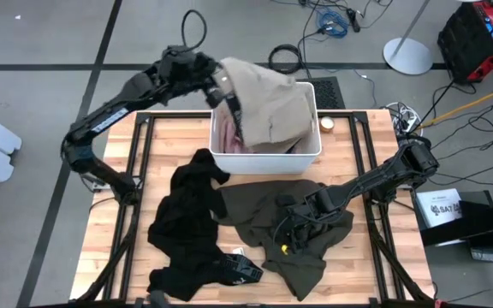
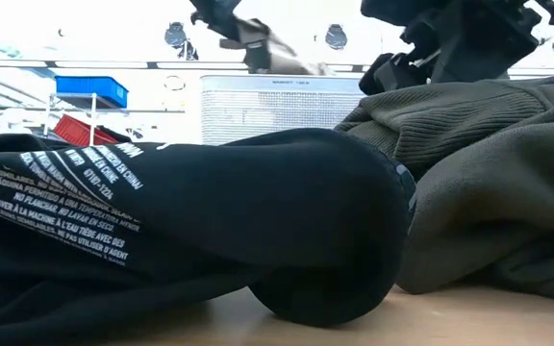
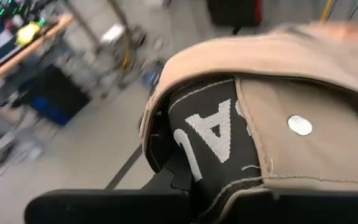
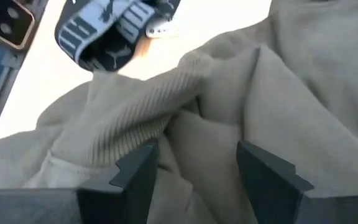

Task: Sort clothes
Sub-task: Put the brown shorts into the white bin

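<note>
Wooden table, high view: tan garment clamped in left gripper over bin, pink inside. Right wrist: right gripper spread over olive garment. Black clothes remain unsorted.

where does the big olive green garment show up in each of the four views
High view: the olive-green garment lies spread on the table, lower centre, under the right gripper.
Low view: it fills the right side, a ribbed heap behind the black garment.
Left wrist view: not in it; only the khaki-tan garment shows.
Right wrist view: it fills the frame, looking paler, just beyond the open jaws.
Shared landmark: the right gripper poised on it.
</note>
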`<state>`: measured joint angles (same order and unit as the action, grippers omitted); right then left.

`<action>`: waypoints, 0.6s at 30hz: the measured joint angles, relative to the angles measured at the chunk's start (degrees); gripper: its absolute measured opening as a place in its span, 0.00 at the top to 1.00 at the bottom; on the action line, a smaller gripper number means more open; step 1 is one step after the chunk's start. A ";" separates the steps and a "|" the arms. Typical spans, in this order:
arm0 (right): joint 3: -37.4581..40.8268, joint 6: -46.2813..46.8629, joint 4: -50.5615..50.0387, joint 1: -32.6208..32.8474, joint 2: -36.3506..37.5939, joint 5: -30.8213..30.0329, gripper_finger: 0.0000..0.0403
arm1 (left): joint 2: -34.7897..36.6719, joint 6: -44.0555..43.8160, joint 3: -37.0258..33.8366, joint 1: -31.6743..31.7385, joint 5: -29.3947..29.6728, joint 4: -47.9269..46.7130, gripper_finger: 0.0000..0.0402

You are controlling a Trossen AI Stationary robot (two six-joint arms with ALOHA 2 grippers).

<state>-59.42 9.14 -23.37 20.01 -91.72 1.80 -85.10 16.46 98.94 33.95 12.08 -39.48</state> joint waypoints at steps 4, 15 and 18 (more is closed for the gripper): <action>0.00 0.00 1.78 0.00 0.00 0.00 0.48 | 2.18 0.53 -0.01 0.05 3.10 -6.13 0.96; 0.00 -2.94 5.42 -0.55 0.00 0.00 0.48 | -6.68 0.53 0.00 -1.49 -3.61 2.33 0.96; 0.00 -3.75 5.07 -0.57 0.00 0.00 0.48 | -12.62 0.72 0.00 -2.60 -3.91 3.64 0.96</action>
<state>-59.42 5.39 -18.31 19.44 -91.72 1.80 -97.72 17.18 98.94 31.35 8.17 -35.85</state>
